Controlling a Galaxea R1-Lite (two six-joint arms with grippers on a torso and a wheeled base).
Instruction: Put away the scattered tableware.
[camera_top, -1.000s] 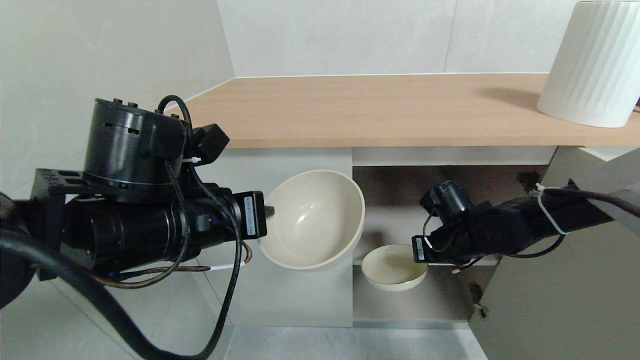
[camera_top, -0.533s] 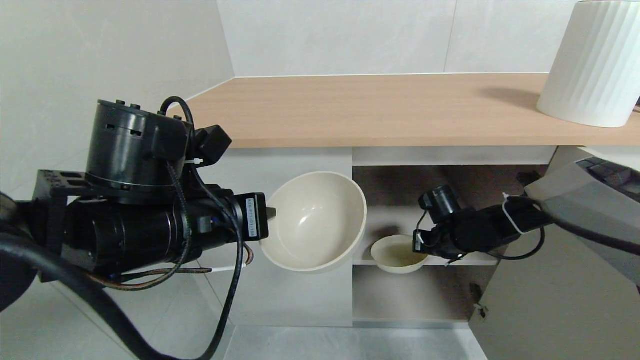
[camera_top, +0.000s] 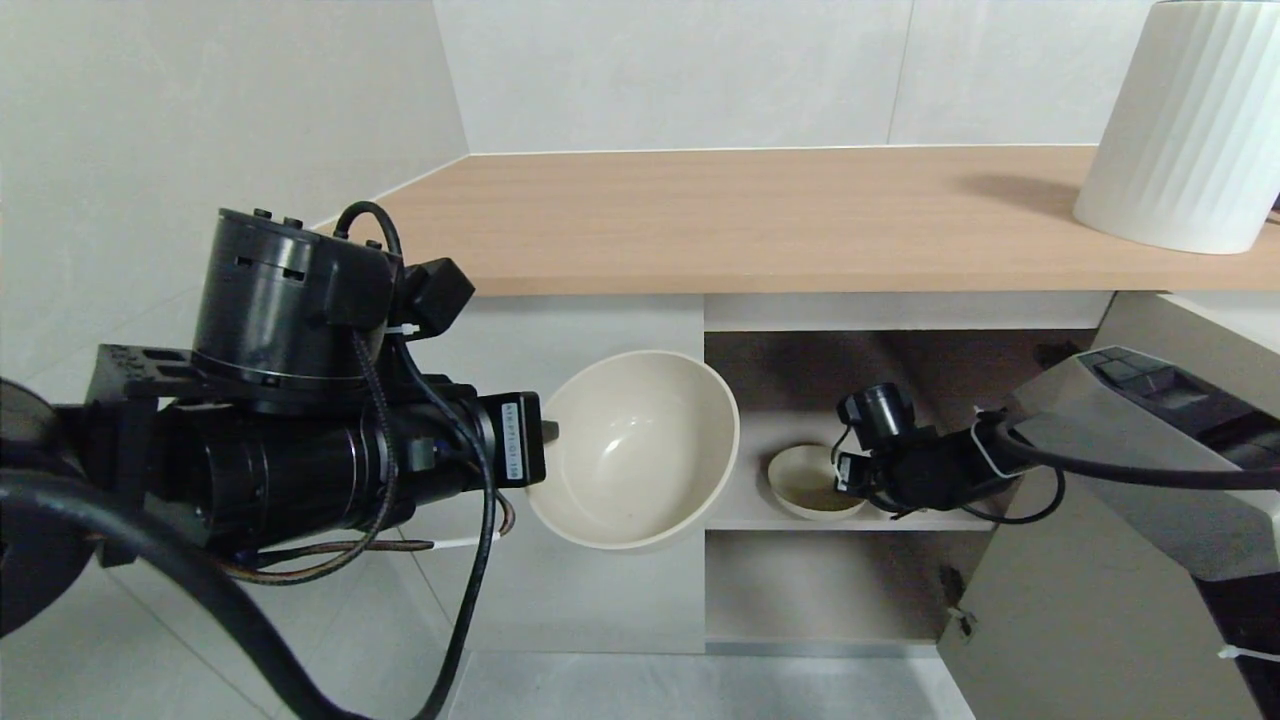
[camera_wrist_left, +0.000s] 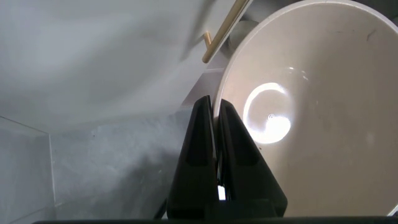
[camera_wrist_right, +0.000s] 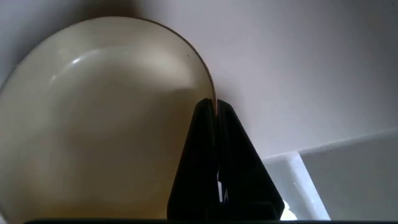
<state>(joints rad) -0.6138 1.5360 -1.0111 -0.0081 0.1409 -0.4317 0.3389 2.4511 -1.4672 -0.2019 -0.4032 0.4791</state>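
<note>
Pinching small bowl (camera_top: 802, 480) by rim with right gripper (camera_wrist_right: 216, 111), inside cabinet (camera_top: 900, 312), on or just above its shelf. Clamping large bowl (camera_top: 640, 450) in left gripper (camera_wrist_left: 216, 117), outside cabinet front. Yet to release first, then stow second.

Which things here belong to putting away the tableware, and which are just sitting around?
Job: large bowl in left gripper; small dish in right gripper, at the cabinet shelf.
Just there: white ribbed container; wooden countertop.
</note>
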